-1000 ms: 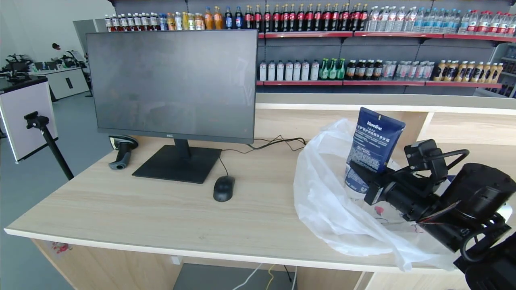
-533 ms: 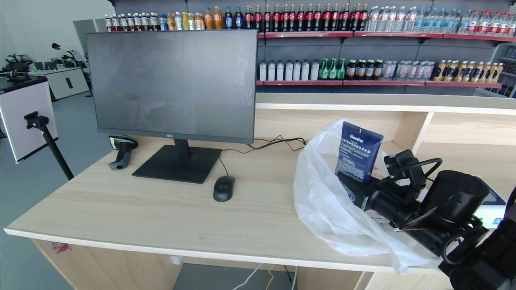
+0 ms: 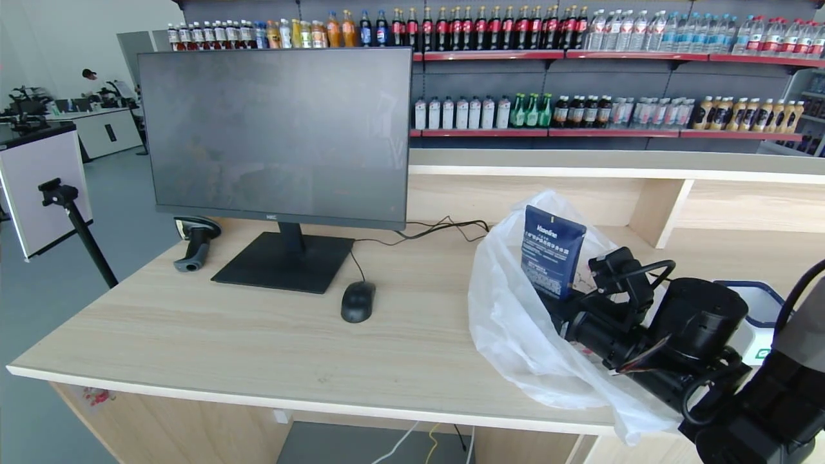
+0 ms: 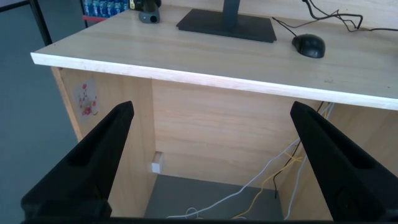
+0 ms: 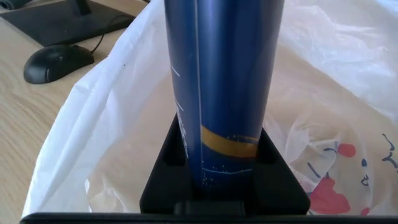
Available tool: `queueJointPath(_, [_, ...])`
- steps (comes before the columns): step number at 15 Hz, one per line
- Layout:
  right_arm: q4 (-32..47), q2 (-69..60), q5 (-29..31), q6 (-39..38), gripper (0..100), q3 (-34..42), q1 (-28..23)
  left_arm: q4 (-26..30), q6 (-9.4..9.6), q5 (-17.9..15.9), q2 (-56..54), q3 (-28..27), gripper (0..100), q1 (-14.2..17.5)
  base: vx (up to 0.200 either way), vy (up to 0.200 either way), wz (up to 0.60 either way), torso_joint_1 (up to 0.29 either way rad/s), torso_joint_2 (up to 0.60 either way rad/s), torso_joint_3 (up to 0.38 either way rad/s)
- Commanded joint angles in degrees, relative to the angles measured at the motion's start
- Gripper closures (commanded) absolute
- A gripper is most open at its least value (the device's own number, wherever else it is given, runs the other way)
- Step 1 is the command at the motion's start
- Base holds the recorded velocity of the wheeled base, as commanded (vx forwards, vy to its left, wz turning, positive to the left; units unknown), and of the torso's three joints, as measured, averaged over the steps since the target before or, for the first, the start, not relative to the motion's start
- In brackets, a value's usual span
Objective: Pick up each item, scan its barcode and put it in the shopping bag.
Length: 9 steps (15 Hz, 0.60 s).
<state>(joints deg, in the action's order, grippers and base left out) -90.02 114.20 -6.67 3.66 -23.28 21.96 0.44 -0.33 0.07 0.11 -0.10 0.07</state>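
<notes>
A dark blue pouch (image 3: pixel 552 248) stands upright inside the mouth of the white translucent shopping bag (image 3: pixel 515 328) on the right side of the wooden counter (image 3: pixel 225 335). My right gripper (image 3: pixel 559 301) is shut on the pouch's lower end, with the arm coming in from the lower right. In the right wrist view the pouch (image 5: pixel 224 81) is clamped between the black fingers of the gripper (image 5: pixel 224 158), with the bag (image 5: pixel 348 74) all around it. My left gripper (image 4: pixel 208 168) is open and holds nothing, in front of the counter's front edge (image 4: pixel 186 68).
A black monitor (image 3: pixel 277 135) stands at the back left, with a handheld scanner (image 3: pixel 193 246) beside its stand and a mouse (image 3: pixel 358 301) in front. A white, blue-rimmed item (image 3: pixel 755 303) lies right of the bag. Drink shelves (image 3: pixel 612 58) line the back wall.
My right gripper has carried the blue pouch down and to the left, deeper into the bag's mouth. The bag's rim has shifted slightly around it.
</notes>
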Motion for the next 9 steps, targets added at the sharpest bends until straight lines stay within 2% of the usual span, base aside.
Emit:
queueJointPath(1, [0.02,1.02,-0.01,0.03,100,-0.09,0.02,0.0,-0.02,0.01,-0.02,0.01,0,0.01,0.0,0.0,0.0,0.0,0.0,0.0])
queueJointPath(9, [0.02,2.17,-0.01,0.12,100,0.87,-0.25,0.0,-0.02,0.01,-0.02,0.01,0,0.01,0.0,0.0,0.0,0.0,0.0,0.0])
